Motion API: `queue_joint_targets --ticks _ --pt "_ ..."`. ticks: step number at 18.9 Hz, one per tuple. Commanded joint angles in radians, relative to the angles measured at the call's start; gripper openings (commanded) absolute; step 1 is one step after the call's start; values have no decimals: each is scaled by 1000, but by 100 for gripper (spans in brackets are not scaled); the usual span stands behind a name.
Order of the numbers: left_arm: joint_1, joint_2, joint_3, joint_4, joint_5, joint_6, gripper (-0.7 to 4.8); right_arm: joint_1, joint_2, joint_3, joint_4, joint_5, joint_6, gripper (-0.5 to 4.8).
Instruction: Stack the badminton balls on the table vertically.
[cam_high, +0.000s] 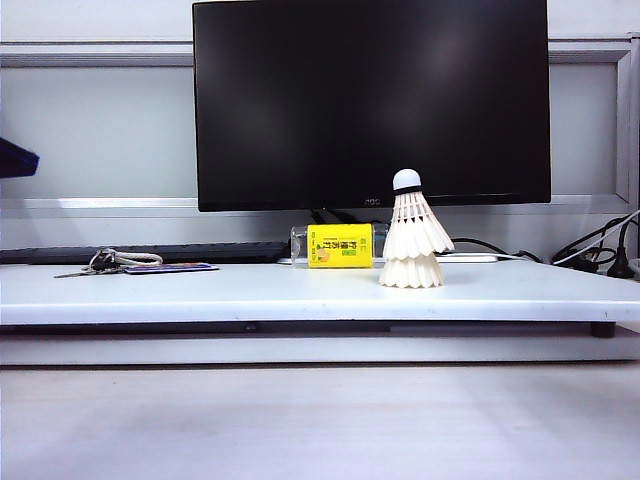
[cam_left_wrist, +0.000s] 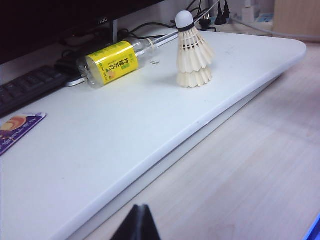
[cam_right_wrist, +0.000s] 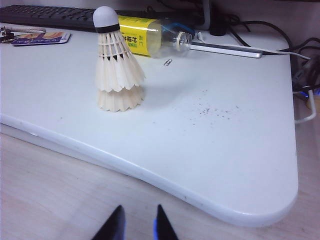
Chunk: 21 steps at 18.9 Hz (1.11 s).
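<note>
Two cream-white badminton balls (cam_high: 413, 240) stand nested one on the other, cork tip up, on the right half of the white table (cam_high: 200, 290), in front of the monitor. The stack also shows in the left wrist view (cam_left_wrist: 193, 55) and the right wrist view (cam_right_wrist: 117, 72). My left gripper (cam_left_wrist: 141, 207) is shut and empty, hanging over the wooden desk top off the table's front edge, far from the stack. My right gripper (cam_right_wrist: 139, 209) is open with nothing between its fingers, also off the front edge over the wood. Neither gripper touches the stack.
A yellow-labelled bottle (cam_high: 340, 245) lies on its side just behind the stack, a paper clip (cam_right_wrist: 168, 62) beside it. Keys (cam_high: 110, 261) and a card (cam_high: 170, 268) lie at the table's left. A keyboard (cam_left_wrist: 25, 87), the black monitor (cam_high: 370, 100) and cables (cam_high: 590, 250) line the back.
</note>
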Motion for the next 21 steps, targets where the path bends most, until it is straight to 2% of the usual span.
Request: queue_joint_targets --ticks 1,21 --pt "0 0 -24 2 4 -15 -6 0 -2 0 -9 8 5 84" --pt "0 0 -68 10 4 -15 -5 0 -2 0 -8 8 5 84"
